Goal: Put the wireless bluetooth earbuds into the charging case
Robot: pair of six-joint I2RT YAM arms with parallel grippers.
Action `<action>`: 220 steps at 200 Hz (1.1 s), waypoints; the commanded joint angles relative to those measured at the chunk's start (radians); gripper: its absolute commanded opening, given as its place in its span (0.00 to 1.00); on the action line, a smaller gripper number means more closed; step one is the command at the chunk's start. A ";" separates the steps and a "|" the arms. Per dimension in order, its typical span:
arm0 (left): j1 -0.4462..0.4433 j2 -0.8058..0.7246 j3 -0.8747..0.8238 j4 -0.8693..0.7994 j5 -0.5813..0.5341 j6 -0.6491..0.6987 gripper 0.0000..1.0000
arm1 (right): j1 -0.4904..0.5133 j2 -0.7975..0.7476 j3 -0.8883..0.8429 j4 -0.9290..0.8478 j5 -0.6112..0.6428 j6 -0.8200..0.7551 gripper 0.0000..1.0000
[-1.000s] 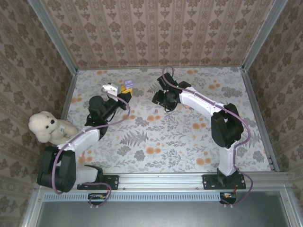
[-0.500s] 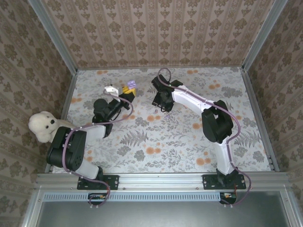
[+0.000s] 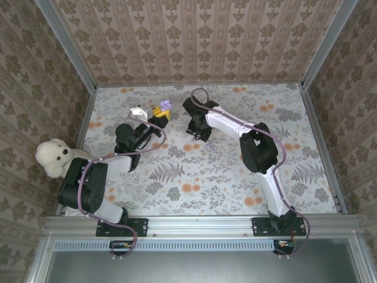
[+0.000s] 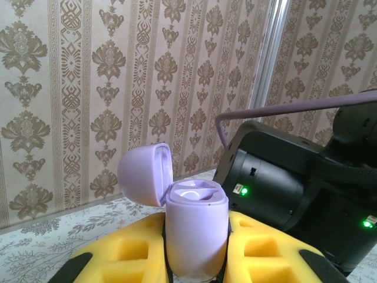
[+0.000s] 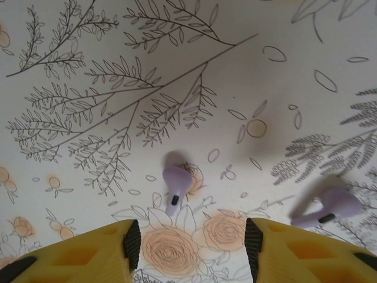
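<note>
The lilac charging case (image 4: 196, 230) stands upright with its lid (image 4: 144, 177) flipped open, and my left gripper (image 4: 197, 262) is shut on its lower body between yellow pads (image 4: 118, 253). From above, the case (image 3: 164, 104) sits at the tip of the left gripper (image 3: 159, 112), at the back left of the table. Two lilac earbuds lie loose on the floral table: one (image 5: 175, 183) just ahead of my right gripper (image 5: 189, 247), the other (image 5: 330, 206) off to its right. The right gripper is open and low over them, holding nothing; from above it (image 3: 197, 128) hangs just right of the case.
A white plush bear (image 3: 59, 158) sits at the left edge of the table. Wallpapered walls (image 3: 194, 41) enclose the table on three sides. The right arm's black wrist housing (image 4: 294, 188) is close behind the case.
The right arm has lowered its gripper over the earbuds. The left arm shifted slightly with the case, still gripped.
</note>
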 commanded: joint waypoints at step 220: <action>-0.001 -0.080 -0.012 0.056 -0.018 -0.016 0.00 | 0.036 0.211 0.255 -0.198 0.092 -0.055 0.41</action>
